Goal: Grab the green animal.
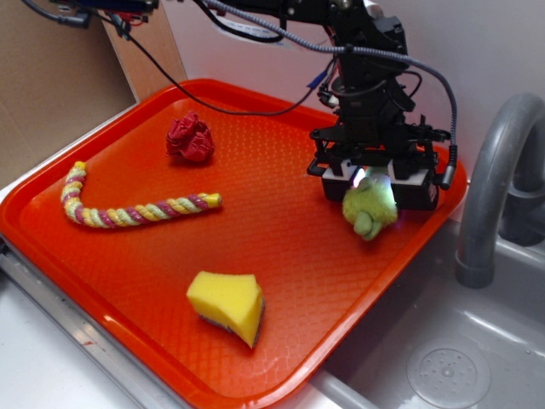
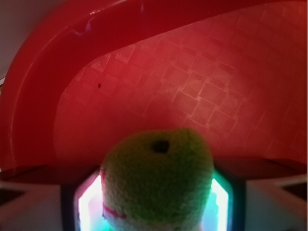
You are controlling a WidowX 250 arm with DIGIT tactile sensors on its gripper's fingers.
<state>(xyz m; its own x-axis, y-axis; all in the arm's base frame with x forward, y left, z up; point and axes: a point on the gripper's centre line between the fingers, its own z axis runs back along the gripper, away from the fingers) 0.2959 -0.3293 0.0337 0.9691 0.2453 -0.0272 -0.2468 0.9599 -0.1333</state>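
Observation:
The green animal is a fuzzy lime-green plush at the right end of the orange tray. My gripper stands over it with its glowing pads on either side, shut on it. In the wrist view the green animal fills the space between the lit pads, with a dark eye dot on top. I cannot tell whether it is lifted off the tray or still rests on it.
A dark red cloth ball lies at the tray's back left. A striped rope toy lies at the left. A yellow wedge sponge lies at the front. A grey faucet and sink are to the right.

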